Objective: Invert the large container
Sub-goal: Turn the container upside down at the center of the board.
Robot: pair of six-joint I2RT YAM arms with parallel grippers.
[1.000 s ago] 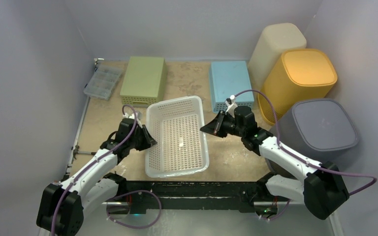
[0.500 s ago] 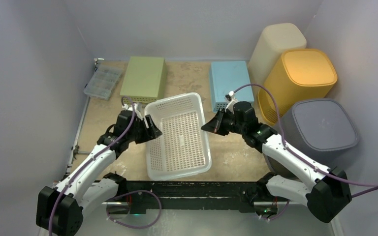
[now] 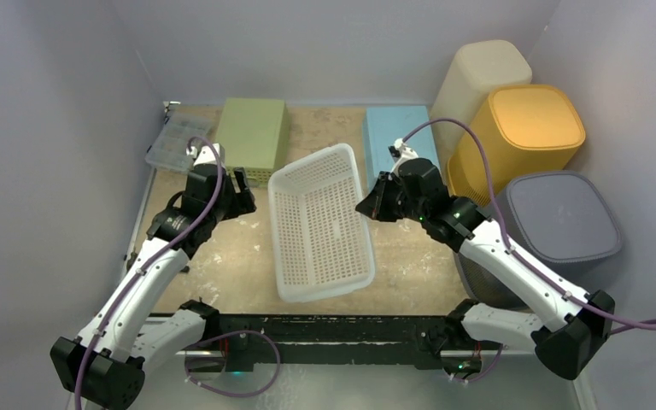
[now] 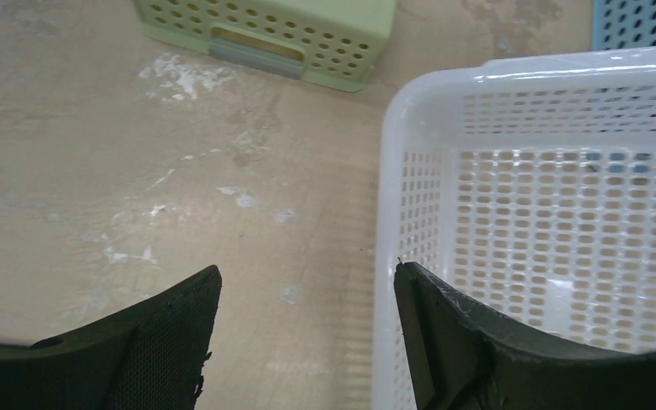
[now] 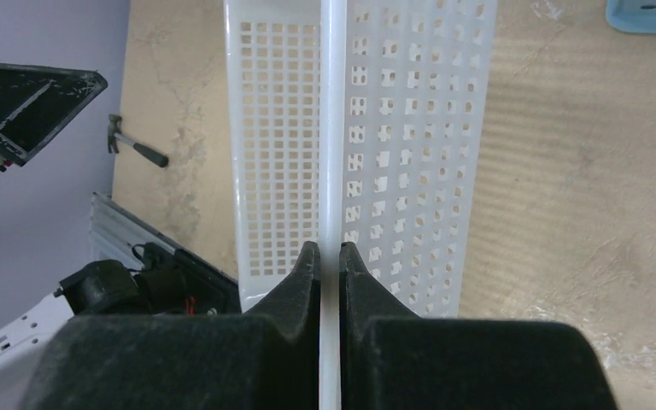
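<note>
The large container, a white perforated basket [image 3: 320, 231], stands tilted in the middle of the table, its right long rim raised and its left side low. My right gripper [image 3: 369, 207] is shut on that right rim. In the right wrist view the thin white rim runs straight between the closed fingers of that gripper [image 5: 330, 248], with the basket [image 5: 410, 128] wall beyond. My left gripper [image 3: 243, 190] is open and hangs left of the basket without touching it. In the left wrist view that gripper [image 4: 307, 269] has bare table between its fingers and the basket [image 4: 564, 171] to its right.
An upturned green bin [image 3: 250, 137] and a blue bin [image 3: 400, 145] lie behind the basket. A clear organiser box [image 3: 177, 141] sits at the back left. Beige [image 3: 483, 81], yellow [image 3: 521, 137] and grey [image 3: 555, 218] bins crowd the right side.
My left gripper opened, let go of the basket's left rim and drew back to the left. The right gripper lifted the right rim, tilting the basket and shifting it right.
</note>
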